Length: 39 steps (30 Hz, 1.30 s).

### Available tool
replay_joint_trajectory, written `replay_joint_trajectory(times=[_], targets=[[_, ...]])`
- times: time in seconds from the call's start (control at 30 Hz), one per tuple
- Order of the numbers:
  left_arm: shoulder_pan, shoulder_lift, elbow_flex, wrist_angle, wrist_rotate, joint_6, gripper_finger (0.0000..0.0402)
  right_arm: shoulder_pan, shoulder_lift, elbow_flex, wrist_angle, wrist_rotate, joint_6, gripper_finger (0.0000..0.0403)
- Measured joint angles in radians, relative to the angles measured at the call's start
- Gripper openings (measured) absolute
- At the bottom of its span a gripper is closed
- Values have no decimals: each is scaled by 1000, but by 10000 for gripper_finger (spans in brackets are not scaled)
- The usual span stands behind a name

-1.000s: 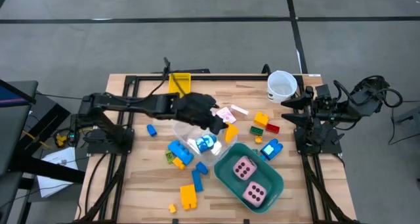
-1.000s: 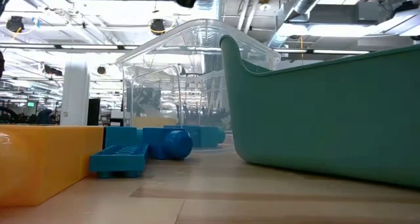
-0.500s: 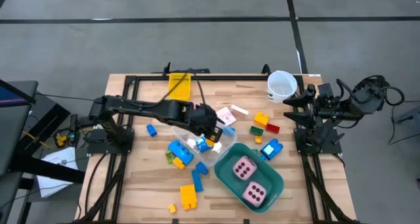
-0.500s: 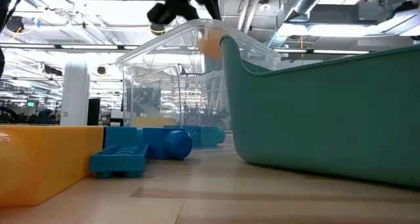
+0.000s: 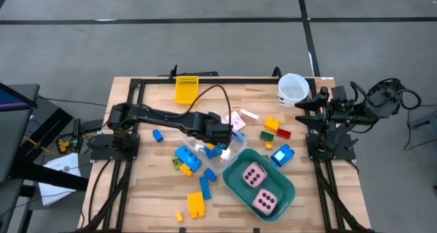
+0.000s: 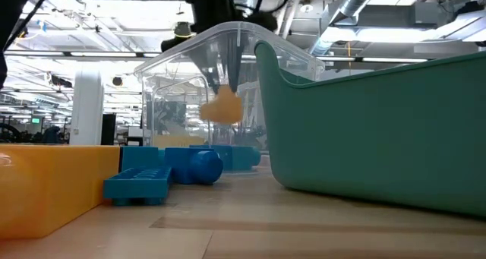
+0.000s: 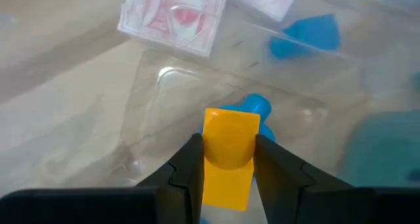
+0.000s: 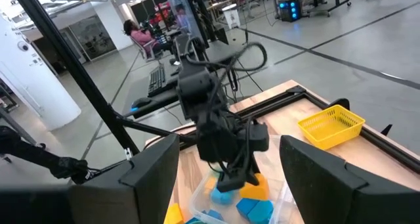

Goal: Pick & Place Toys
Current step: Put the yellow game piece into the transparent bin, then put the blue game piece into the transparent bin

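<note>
My left gripper (image 5: 220, 144) reaches down into a clear plastic tub (image 5: 205, 149) at the table's middle and is shut on an orange brick (image 7: 228, 155). The brick shows through the clear wall in the low view (image 6: 222, 107), above the tub's floor. A blue brick (image 7: 256, 107) lies on the floor of the clear tub below it. Two pink dice (image 5: 258, 187) lie in the teal tub (image 5: 235, 184). My right gripper (image 5: 304, 114) waits open at the table's right edge, empty. My left gripper pinches the orange brick by two opposite sides (image 7: 207, 159) between its two fingers (image 7: 187, 171). The fingers come from above, pointing down into the clear tub. The brick hangs clear of the tub's floor, above the blue brick.
Loose blue, yellow, red and green bricks (image 5: 184, 156) (image 5: 196, 204) (image 5: 274, 129) lie around the tubs. Pink-white cards (image 5: 237, 117) lie beyond the clear tub. A white cup (image 5: 293, 88) stands at the far right, a yellow basket (image 5: 186, 89) at the far edge.
My left gripper has gone down with the orange brick, from above the clear tub's rim into the tub, staying shut on it. The arm has lowered and drawn back a little toward its base.
</note>
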Motion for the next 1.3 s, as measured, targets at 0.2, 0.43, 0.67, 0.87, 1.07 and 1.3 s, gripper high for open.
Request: replay_joint_trajectory(times=[0.2, 0.43, 0.67, 0.87, 1.07, 1.3], targets=[[8, 42, 0, 12, -6, -16, 101, 0, 0, 0, 0, 2, 0, 254], [43, 66, 0, -1, -18, -21, 101, 0, 0, 0, -2, 2, 0, 254], [59, 69, -1, -6, -41, -21, 101, 0, 0, 0, -3, 2, 0, 254], [63, 69, -1, -6, -45, -21, 102, 0, 0, 0, -4, 2, 0, 254], [63, 67, -1, -2, -24, -22, 133, 0, 0, 0, -10, 2, 0, 254], [63, 66, -1, -2, -12, -22, 187, 0, 0, 0, -15, 2, 0, 254]])
